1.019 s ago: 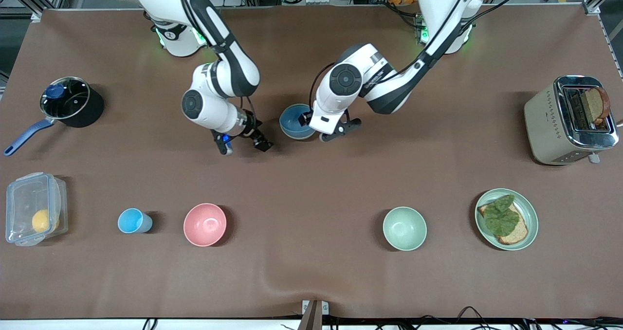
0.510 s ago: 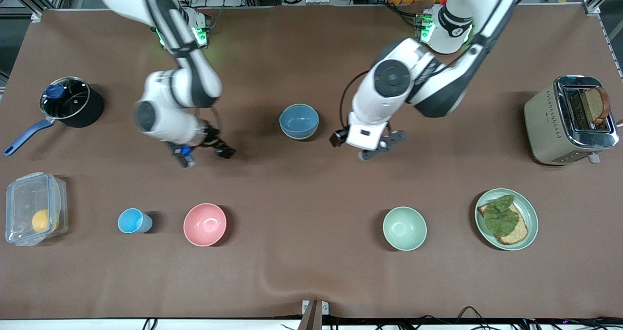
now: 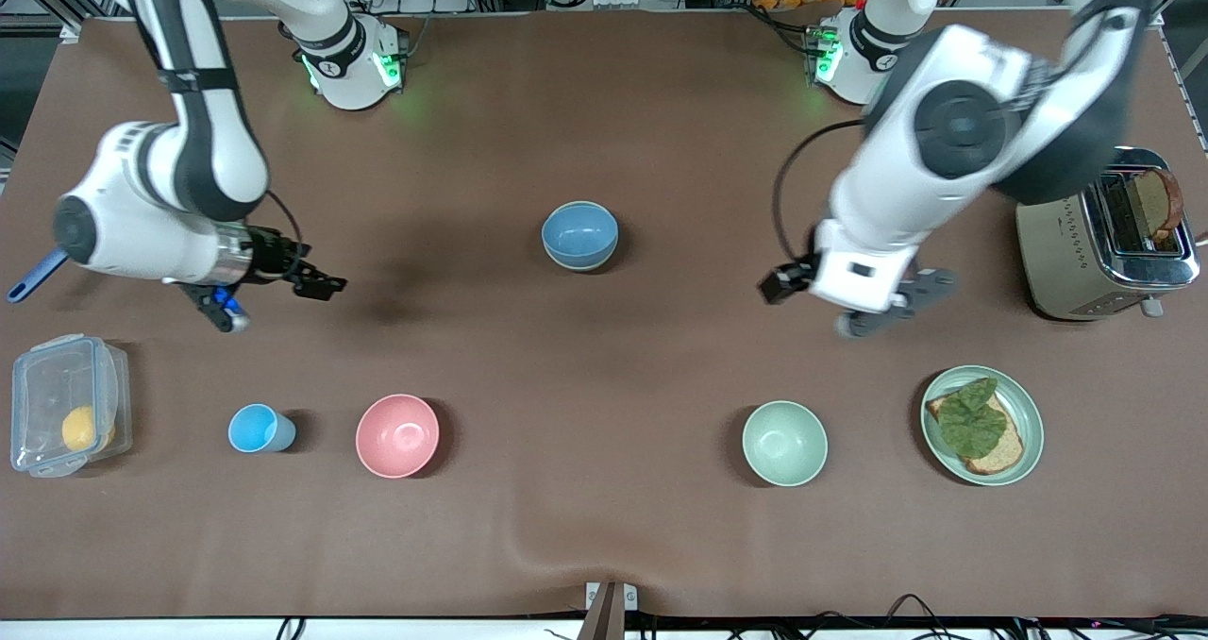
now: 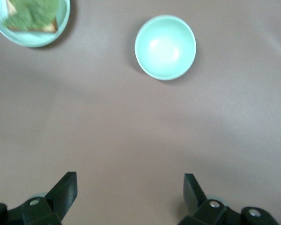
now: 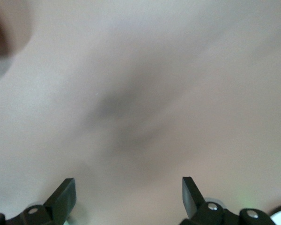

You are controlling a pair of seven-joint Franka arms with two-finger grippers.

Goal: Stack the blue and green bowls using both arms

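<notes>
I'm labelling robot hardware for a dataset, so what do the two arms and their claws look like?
Both arms have glossy white rounded shells with black joint sections and round dark-grey caps at the joints. Black cables run along them, and green lights glow at the bases. The left claw has dark grey-black fingers under a white wrist block; the right claw has black fingers, with a small blue part on one.

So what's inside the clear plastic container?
One round yellow-orange item shows through the clear plastic container, near its corner closest to the front camera. The lid's glare obscures the rest of the inside.
</notes>
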